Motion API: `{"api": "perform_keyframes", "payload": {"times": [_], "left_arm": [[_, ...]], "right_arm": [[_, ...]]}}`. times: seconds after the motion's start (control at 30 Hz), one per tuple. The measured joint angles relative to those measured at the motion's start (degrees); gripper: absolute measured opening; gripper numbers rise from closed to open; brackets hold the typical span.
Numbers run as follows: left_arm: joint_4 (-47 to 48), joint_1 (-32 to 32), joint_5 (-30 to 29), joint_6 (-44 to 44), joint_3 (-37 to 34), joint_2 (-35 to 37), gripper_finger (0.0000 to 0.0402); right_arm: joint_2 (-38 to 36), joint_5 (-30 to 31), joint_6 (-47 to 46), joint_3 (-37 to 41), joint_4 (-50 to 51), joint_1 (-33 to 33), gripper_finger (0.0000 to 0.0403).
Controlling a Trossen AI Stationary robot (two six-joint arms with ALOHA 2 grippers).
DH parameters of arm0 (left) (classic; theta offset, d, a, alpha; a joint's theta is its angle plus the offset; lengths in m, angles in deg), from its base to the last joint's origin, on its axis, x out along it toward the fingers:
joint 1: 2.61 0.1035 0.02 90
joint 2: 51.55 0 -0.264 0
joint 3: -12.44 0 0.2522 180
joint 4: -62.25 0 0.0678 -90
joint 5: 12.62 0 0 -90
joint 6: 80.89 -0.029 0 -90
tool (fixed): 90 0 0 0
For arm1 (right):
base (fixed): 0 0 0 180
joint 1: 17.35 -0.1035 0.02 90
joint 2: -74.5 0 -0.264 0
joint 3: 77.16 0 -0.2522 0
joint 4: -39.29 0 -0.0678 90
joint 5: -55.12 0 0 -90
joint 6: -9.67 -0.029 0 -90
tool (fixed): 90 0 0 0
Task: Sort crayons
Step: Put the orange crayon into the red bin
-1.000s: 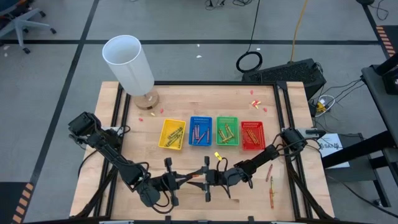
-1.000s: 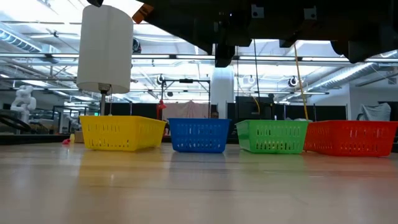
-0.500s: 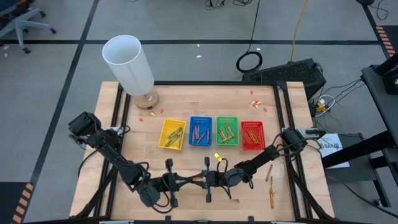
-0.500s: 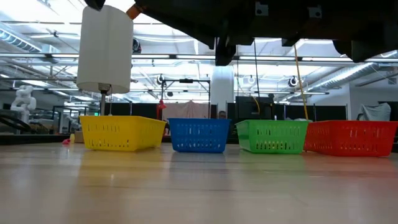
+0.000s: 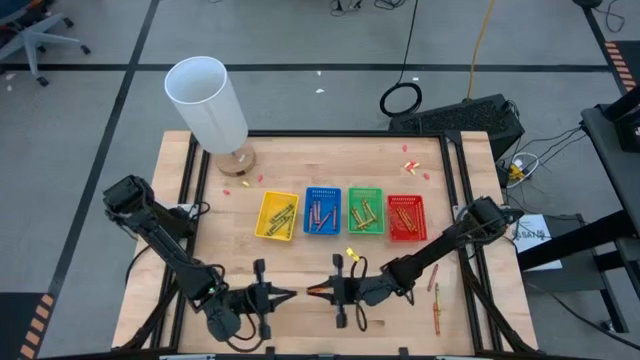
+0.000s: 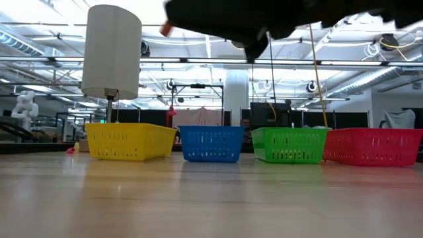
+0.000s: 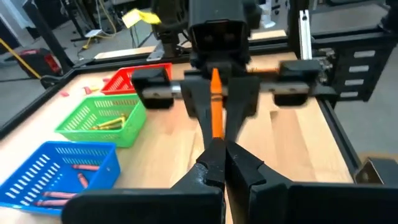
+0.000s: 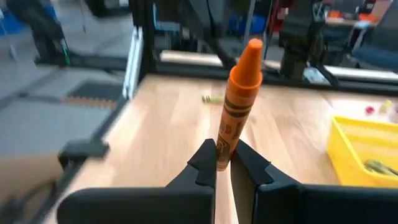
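**No legible writing**

The orange crayon (image 8: 239, 102), at the centre of the right wrist view, carries dark printing on its paper wrapper, but the marks are too blurred to read. Nothing else bears readable text.

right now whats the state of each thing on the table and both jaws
orange crayon: held about level in the right gripper, off the table
right gripper: jaws shut on the orange crayon
left gripper: jaws shut, empty, facing the right one
yellow tray: holds crayons
blue tray: holds crayons
green tray: holds crayons
red tray: holds crayons
loose crayons: lying flat on the table by its right edge
white cylinder: standing at the far left corner
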Motion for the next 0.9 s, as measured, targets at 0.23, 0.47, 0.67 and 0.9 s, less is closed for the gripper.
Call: {"api": "perform_keyframes", "payload": {"times": [0.23, 0.47, 0.67, 0.9], "left_arm": [[7.97, 0.08, -0.83, -1.45, -0.07, 0.46, 0.0002], [12.06, 1.54, -1.21, -1.51, -0.04, 0.46, 0.0002], [10.38, 3.51, -1.24, -4.04, -0.04, 0.46, 0.0002], [11.28, 8.14, -1.24, -6.41, -0.04, 0.46, 0.0002]], "right_arm": [[-11.93, 5.88, -6.47, 0.01, 26.5, -1.19, 0.0006], [-27.87, 7.45, -18.19, -0.01, 53.19, -1.1, 0.0006], [-37.55, 7.43, -21.94, -0.01, 67.13, -1.04, 0.0006], [-43.2, 7.47, -20.07, -0.01, 73.42, -1.06, 0.0006]]}}
